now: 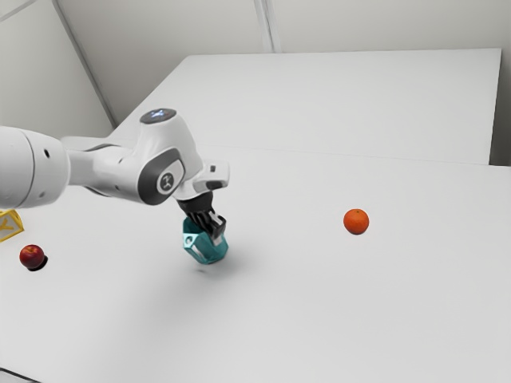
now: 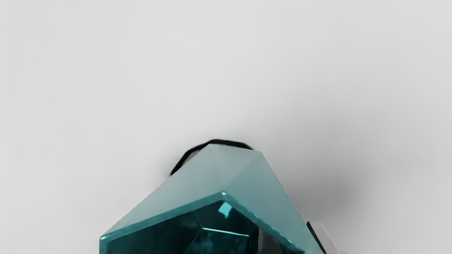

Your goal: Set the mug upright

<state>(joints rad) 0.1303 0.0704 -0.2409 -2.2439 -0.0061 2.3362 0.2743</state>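
- Mug (image 1: 206, 252): at the gripper's tips, over the near part of the table, leaning, its mouth facing back toward the hand; whether its base touches the table I cannot tell.
- Gripper (image 1: 217, 233): clamped, as I judge it, on the mug's wall, one finger inside the mouth, the other against the outside.
- Step in hand, by my reading: bringing the mug level. Turn the wrist slowly, with a firm pinch, since a grip on one wall could let it swivel.
- Table (image 1: 319, 319): let the whole base meet it flat before the fingers part; then draw them straight out along the wall, so the inner one doesn't tip the rim.
- Orange (image 1: 356, 222), apple (image 1: 32, 256) and yellow block (image 1: 9, 226): well apart from the mug.
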